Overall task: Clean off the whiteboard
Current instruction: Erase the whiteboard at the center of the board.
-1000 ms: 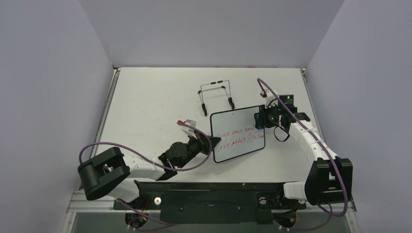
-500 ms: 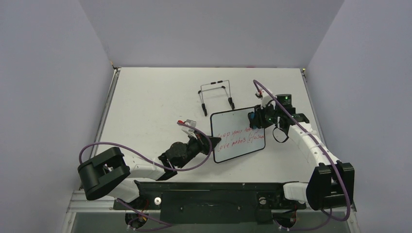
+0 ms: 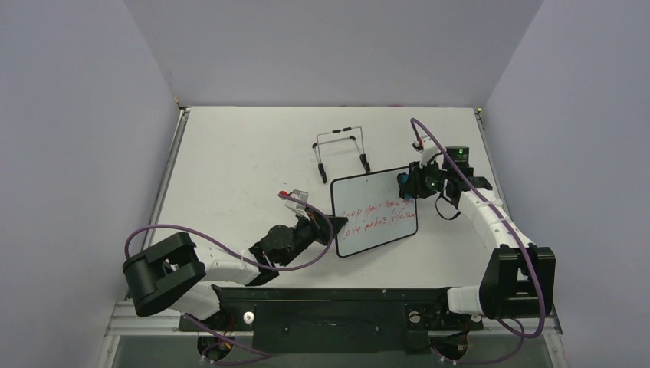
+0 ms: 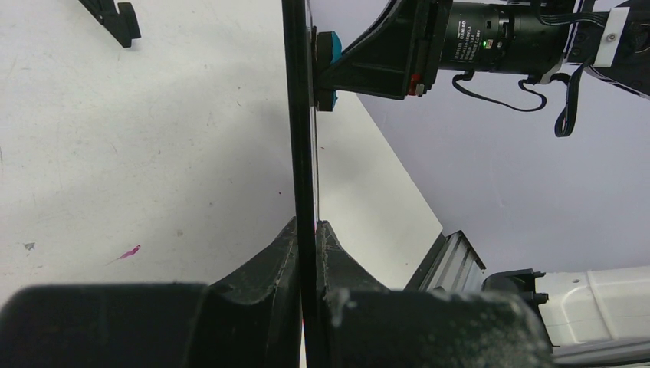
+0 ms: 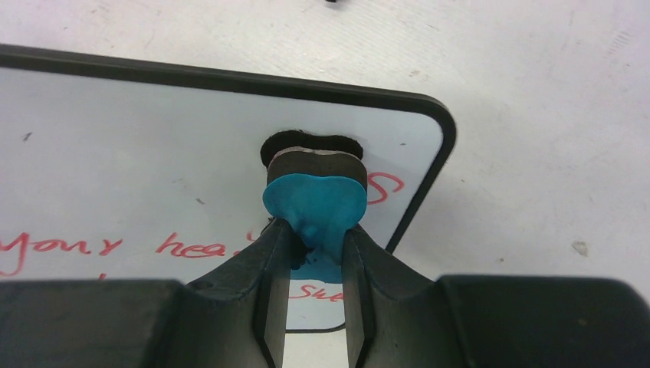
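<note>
Top, left-wrist and right-wrist views of a two-arm rig at a white table (image 3: 230, 169).

The whiteboard (image 3: 375, 211) lies right of the table's centre, between the two arms, its face turned up toward the top camera. Two lines of red handwriting cross its lower half; the upper half is blank. In the left-wrist view it appears edge-on as a thin black strip. Whether its far edge rests on the table cannot be told.

The left gripper (image 4: 306, 230) is pressed together on the board's near-left edge, one finger on each face, so that the frame is clamped between them.

The right gripper (image 5: 314, 245) pinches a blue eraser (image 5: 314, 203) between its fingers. The eraser's dark pad touches the board's face close to the far-right corner, just above the end of the upper line of writing. A red letter shows beside it.

A silver wire stand (image 3: 341, 153) with black feet sits on the table behind the board, near its far edge but apart from it.
</note>
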`<move>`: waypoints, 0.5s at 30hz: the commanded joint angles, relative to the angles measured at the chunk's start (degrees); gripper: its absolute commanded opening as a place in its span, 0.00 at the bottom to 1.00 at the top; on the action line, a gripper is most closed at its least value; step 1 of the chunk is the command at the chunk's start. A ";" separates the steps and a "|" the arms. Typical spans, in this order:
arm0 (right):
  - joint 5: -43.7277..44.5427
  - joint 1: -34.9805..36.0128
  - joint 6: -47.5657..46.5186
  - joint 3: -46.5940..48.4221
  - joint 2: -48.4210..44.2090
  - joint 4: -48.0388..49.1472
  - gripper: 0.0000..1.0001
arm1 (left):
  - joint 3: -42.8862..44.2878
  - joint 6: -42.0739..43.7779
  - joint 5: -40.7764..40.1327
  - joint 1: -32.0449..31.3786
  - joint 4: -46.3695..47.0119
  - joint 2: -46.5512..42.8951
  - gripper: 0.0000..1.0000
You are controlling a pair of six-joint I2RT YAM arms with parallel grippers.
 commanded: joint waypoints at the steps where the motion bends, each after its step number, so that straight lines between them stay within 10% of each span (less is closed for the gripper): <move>1: -9.66 -0.08 -4.79 0.35 -1.12 -1.69 0.00 | 0.89 0.86 3.08 -0.35 7.71 -1.39 0.00; 15: 5.92 -3.75 6.23 3.09 1.76 6.54 0.00 | 0.97 1.44 3.68 -0.27 6.75 -2.29 0.00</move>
